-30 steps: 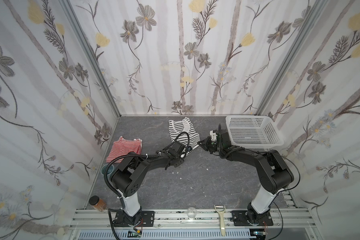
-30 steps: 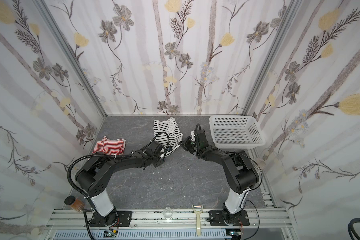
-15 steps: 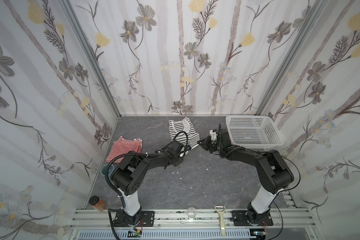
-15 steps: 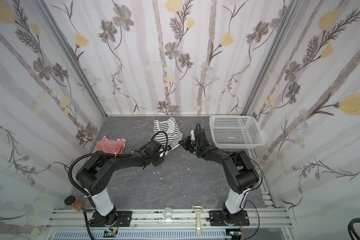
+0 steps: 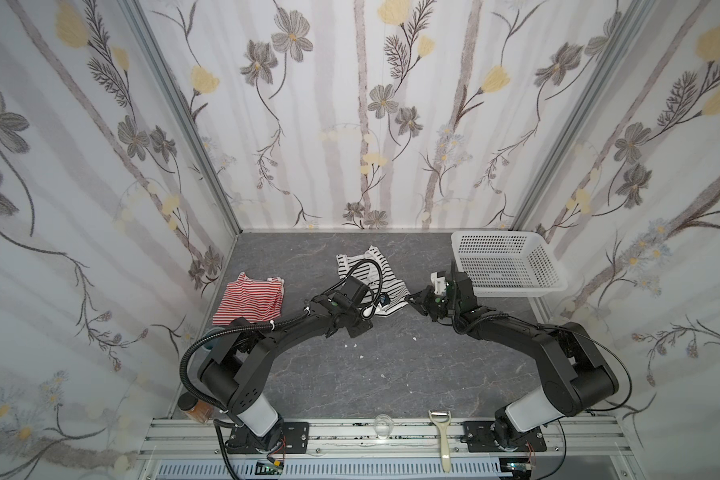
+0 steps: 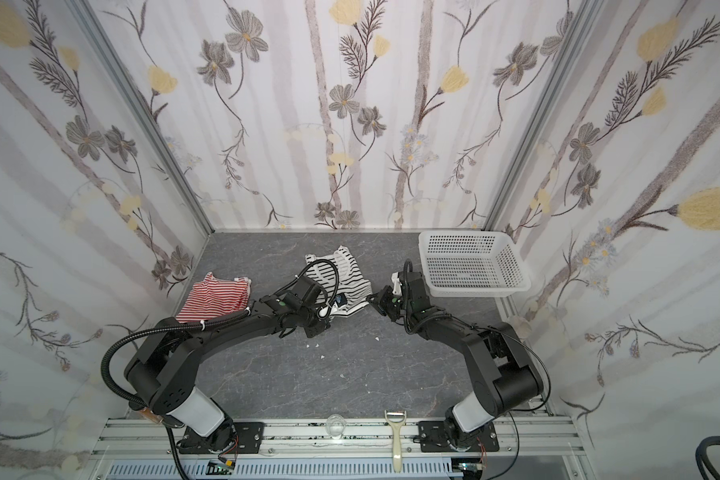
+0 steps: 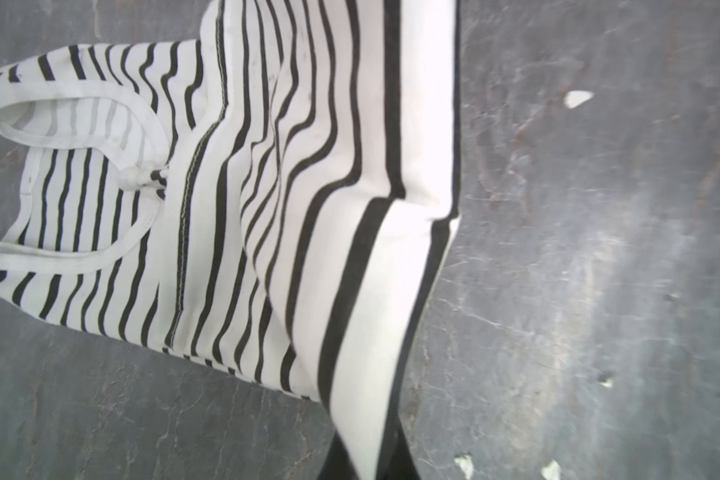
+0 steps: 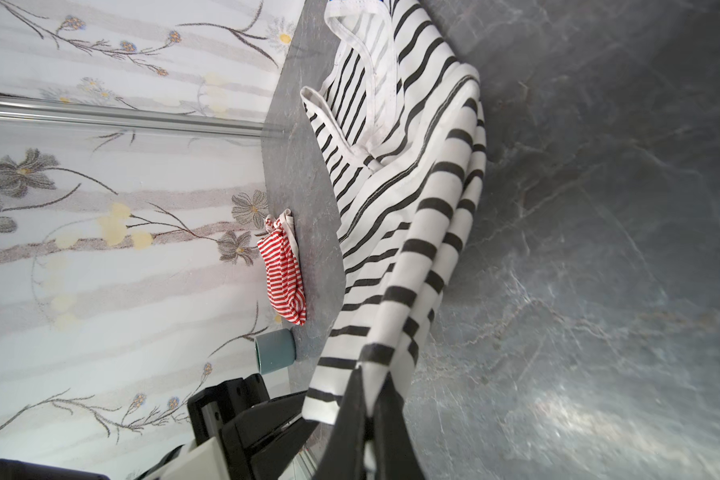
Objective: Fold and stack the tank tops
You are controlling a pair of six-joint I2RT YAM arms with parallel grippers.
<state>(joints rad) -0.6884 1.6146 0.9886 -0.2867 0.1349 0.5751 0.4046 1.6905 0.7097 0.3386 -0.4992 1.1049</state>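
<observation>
The white tank top with black stripes (image 5: 373,270) (image 6: 344,270) lies at the back middle of the table, straps toward the far wall. My left gripper (image 5: 381,308) (image 7: 366,461) is shut on its near hem, and the cloth rises in a taut fold from the fingers (image 7: 402,457). My right gripper (image 5: 410,298) (image 8: 368,415) is shut on the same hem's right corner, lifted slightly off the table. The two grippers sit close together. The red-and-white striped tank top (image 5: 250,301) (image 6: 215,301) (image 8: 283,278) lies bunched at the left edge, untouched.
A white perforated basket (image 5: 512,286) (image 6: 474,291) stands at the back right, just behind my right wrist. A teal cup (image 8: 275,351) and a brown jar (image 5: 194,409) sit by the left wall. A peeler (image 5: 441,436) and a small glass (image 5: 383,428) rest on the front rail.
My left gripper has closed on the striped top's hem. Both arms have drawn back toward the front rail, pulling the top with them, and my right gripper stayed shut.
</observation>
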